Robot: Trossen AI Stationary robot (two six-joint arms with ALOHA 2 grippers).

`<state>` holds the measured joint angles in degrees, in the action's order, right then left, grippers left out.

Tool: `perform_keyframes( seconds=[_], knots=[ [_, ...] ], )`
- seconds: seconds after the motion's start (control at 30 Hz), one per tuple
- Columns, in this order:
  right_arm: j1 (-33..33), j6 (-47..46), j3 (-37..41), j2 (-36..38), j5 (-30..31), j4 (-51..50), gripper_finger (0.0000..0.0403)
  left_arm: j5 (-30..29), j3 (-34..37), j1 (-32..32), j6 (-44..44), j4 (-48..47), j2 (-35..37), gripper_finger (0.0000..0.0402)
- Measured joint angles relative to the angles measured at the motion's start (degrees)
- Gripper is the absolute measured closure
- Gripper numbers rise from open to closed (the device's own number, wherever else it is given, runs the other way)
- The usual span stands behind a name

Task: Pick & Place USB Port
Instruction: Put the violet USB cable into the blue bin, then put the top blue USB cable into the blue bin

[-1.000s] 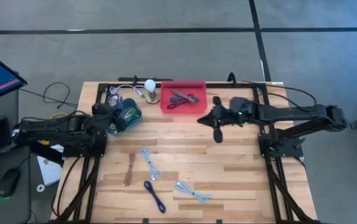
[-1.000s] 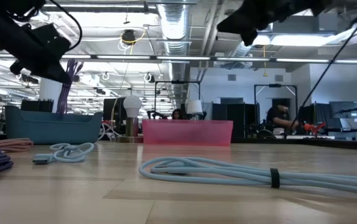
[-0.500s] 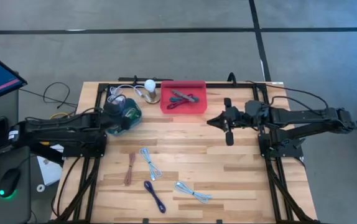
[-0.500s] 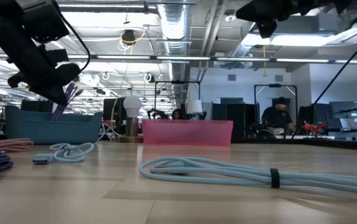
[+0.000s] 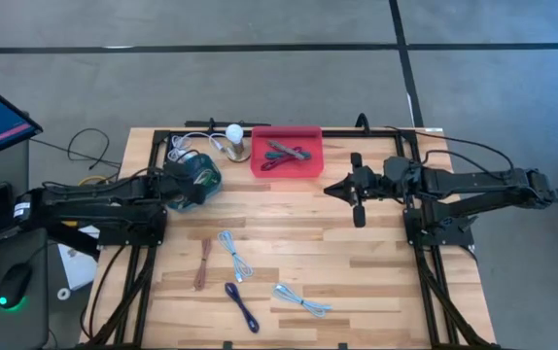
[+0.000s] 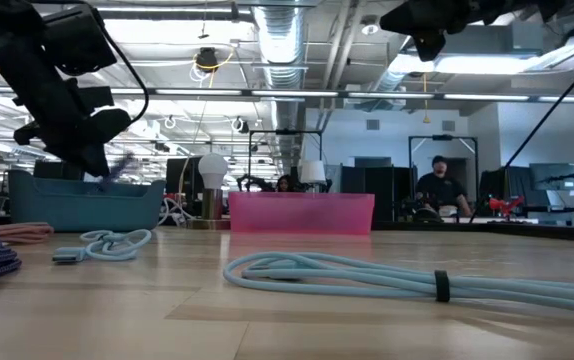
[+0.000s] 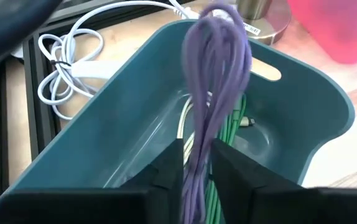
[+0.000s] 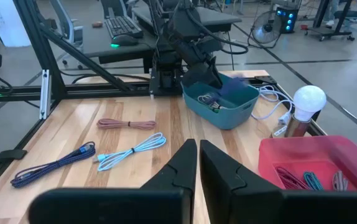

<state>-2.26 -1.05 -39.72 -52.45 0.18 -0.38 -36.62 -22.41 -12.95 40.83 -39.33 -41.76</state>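
My left gripper [image 7: 196, 171] is opening to let go of a purple cable bundle [image 7: 216, 68] above the teal bin [image 7: 303, 112], which stands at the table's far left [image 5: 204, 178]. The bin holds a green cable [image 7: 231, 140] and a pale one. In the low view the left gripper [image 6: 77, 140] hangs just over the bin's rim [image 6: 82, 195]. My right gripper [image 8: 198, 158] is shut on nothing and hovers high over the table [image 5: 332, 190], to the right of the pink tray [image 5: 286, 154]. My left gripper is releasing the purple cable bundle between its two fingers [image 7: 166, 171], several strands together, at a point [image 7: 197, 146] along the bundle's length. The bundle is down at the bin's rim. Its looped end [image 7: 219, 25] reaches out past the fingertips over the bin's inside.
Several coiled cables lie on the near half of the table: a pink one [image 5: 204, 262], a light blue one [image 5: 235, 256], a dark blue one [image 5: 242, 306], another light blue one [image 5: 303, 301]. A lamp with a bulb [image 5: 233, 136] and a white cable [image 5: 187, 144] sit at the far edge. The pink tray holds cables.
My left gripper has moved down and toward the teal bin, carrying the purple bundle lower until it hangs at the bin's rim. My right gripper has drawn back toward the table's right edge, away from the pink tray, then kept still.
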Motion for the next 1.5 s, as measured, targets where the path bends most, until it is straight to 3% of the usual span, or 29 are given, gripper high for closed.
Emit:
perform_keyframes(
  seconds=[0.23, 0.47, 0.6, 0.73, 0.93, 1.07, 1.27, 1.5],
  knots=[
    [0.0, 0.09, 0.0, 0.34, -0.12, -0.5, 0.039, -0.26, 0.0, 0.02, -2.97, 0.64, 0.0, 0.0281],
    [0.04, 0.99, 0.0, 3.44, -0.21, -3.75, 0.0388, 0.06, 0.0, 1.4, -12.69, 8.16, 0.38, 0.03],
    [0.98, 0.98, 0.0, 5.82, -0.31, -5.2, 0.039, 5.73, 0.0, 2.65, -20.36, 14.71, 1.16, 0.0317],
    [2.55, 0.98, 0.0, 8.02, -0.34, -6.16, 0.0389, 17.41, 0.0, 4.59, -27.43, 20.88, 2.0, 0.033],
    [4.22, 0.99, 0.0, 9.51, -0.34, -7.59, 0.0389, 28.69, 0.0, 9.17, -31.72, 32.56, 2.08, 0.0349],
    [4.79, 1.0, 0.0, 9.35, -0.34, -8.63, 0.0387, 32.34, -0.62, 12.49, -36.24, 41.22, 2.07, 0.036],
    [4.87, 1.0, 0.0, 9.25, -0.34, -10.3, 0.0388, 33.38, -4.82, 15.7, -40.88, 42.05, 2.06, 0.0375],
    [4.87, 1.0, 0.0, 9.25, -0.33, -10.42, 0.0386, 33.24, -5.62, 14.18, -40.34, 45.13, 2.02, 0.0385]
  ],
)
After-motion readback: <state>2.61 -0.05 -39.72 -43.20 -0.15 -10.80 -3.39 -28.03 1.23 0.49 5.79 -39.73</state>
